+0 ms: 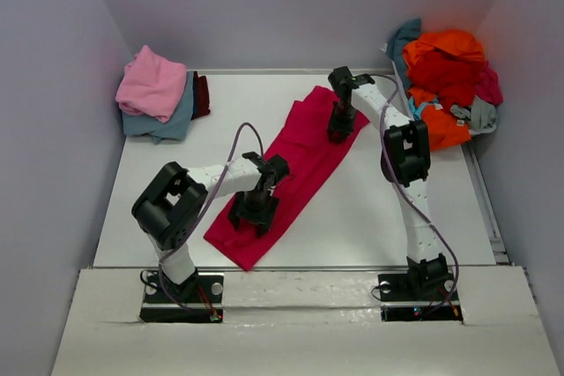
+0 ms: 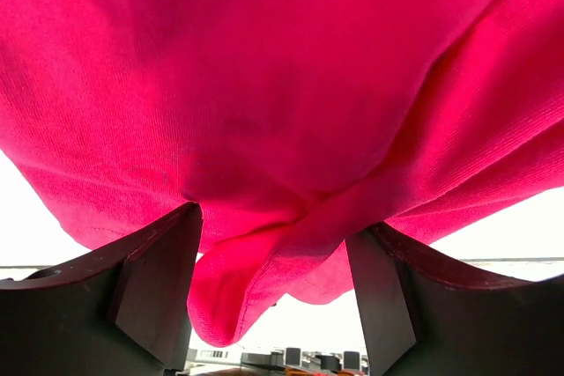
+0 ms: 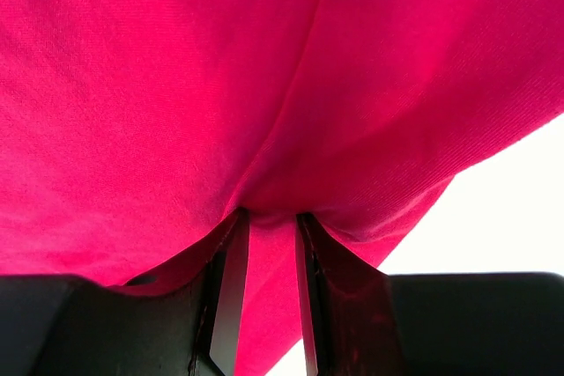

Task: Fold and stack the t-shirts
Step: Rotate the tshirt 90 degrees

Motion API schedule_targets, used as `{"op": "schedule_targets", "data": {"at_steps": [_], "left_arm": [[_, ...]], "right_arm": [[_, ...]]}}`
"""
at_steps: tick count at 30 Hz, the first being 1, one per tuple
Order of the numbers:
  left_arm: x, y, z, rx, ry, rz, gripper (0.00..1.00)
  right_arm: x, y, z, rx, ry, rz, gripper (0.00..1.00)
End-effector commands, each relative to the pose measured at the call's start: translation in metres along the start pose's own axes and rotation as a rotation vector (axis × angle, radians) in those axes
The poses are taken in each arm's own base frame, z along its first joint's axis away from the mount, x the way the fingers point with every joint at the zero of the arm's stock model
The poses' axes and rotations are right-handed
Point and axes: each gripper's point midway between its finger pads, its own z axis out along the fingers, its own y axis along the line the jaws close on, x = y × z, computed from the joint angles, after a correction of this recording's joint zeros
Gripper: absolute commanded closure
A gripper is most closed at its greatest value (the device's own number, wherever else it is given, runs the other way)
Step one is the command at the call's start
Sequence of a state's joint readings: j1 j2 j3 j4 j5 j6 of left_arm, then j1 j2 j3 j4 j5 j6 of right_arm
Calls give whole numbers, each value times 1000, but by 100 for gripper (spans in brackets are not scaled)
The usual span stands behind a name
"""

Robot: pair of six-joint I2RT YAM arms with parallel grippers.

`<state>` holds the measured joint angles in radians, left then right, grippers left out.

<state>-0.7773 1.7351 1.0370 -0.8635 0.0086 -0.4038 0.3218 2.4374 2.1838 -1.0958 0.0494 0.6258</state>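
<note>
I work inside a small booth. A pale lavender-grey back wall [image 1: 291,6] closes the far side, and matching walls stand to my left [image 1: 53,147] and to my right [image 1: 533,165], plain and unmarked. Between them lies a flat white bench [image 1: 370,209], matte and bright. A thin raised rim [image 1: 264,70] runs along its far edge, and a grey metal rail [image 1: 487,209] follows its right edge. At the near edge a paler board [image 1: 300,341] spans the whole width, its surface slightly scuffed. The light is soft and even, casting only faint shadows. From my wrist views the bench glows almost pure white.
</note>
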Motion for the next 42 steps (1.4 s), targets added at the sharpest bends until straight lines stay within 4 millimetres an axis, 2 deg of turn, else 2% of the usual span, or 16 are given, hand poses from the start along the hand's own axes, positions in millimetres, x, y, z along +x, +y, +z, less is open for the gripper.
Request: {"op": "schedule_targets", "data": {"at_steps": [1,4,6,13,23,26,31,33,37,42], "left_arm": [[5,-6,-1,16,34,30,23],[3,-13,-3,41,34,51,23],[4,-20,-3,60,41,71,23],[6,-55,-4,71,32,210,23],[-14,-114,-8,128,3,348,23],[-27,-138,-16,166,-25,377,23],[-44,-164,-20,207,-41,403,23],[-48,-178,-28,248,-63,421,23],[-57,-180,-34,241,-97,421,23],[-56,-162,-50,187,-157,403,23]], "right_arm": [[-18,10,17,-45,2,-35,66],[-17,18,27,-75,27,-66,66],[-24,25,26,-105,11,-90,66],[-25,44,35,-205,25,-144,64],[-20,40,29,-211,39,-193,63],[-21,37,24,-197,28,-208,63],[-24,35,16,-193,9,-221,63],[-26,36,12,-195,-1,-222,63],[-26,34,7,-192,-8,-222,63],[-25,33,-6,-198,-20,-217,62]]}}
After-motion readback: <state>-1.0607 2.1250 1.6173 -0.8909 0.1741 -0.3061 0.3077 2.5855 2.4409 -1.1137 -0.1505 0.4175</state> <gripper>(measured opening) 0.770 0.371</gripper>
